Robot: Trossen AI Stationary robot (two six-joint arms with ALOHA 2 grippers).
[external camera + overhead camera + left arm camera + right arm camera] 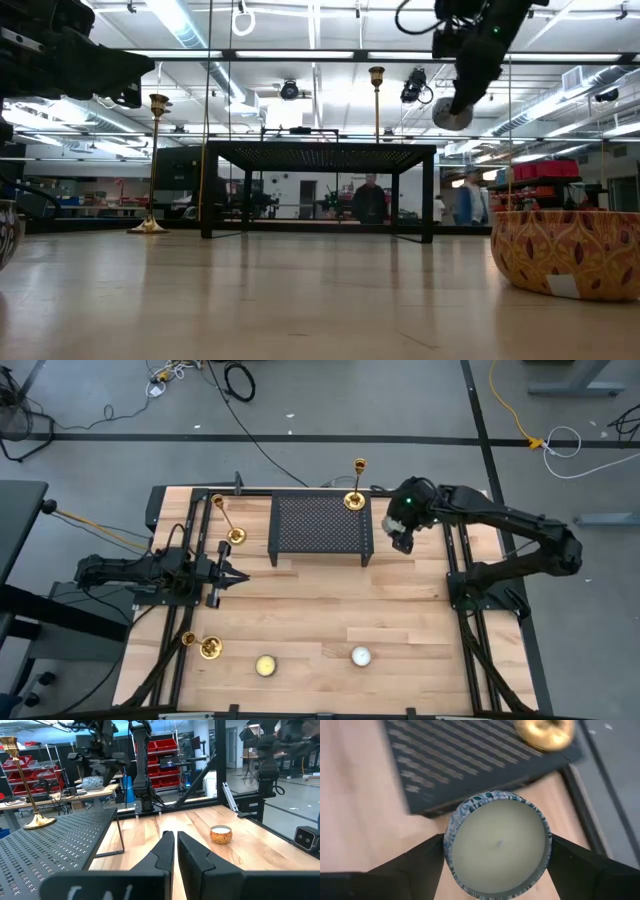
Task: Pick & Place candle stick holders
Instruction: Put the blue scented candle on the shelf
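Note:
One gold candle stick holder (356, 485) stands with its round base on the far right corner of the black mesh rack (320, 525). A second (228, 520) stands on the table left of the rack. A third (205, 646) stands near the front left. My right gripper (402, 540) hangs in the air just right of the rack, shut on a round blue-and-white candle tin (499, 845). My left gripper (226, 573) waits shut at the table's left, level, touching nothing. My right gripper pinches the candle tin between its two fingers (415, 865), one on each opposite side of the round side wall (447, 845). The fingers slant down from above. The tin (452, 115) is lifted clear of the table, tilted, its open wax top toward the wrist.
A yellow candle (265, 665) and a white one (360, 656) sit near the table's front edge. The low view shows a patterned orange tin (565, 250) close at the right. People stand in the room beyond the rack. Bare wood lies between the rack and the front candles.

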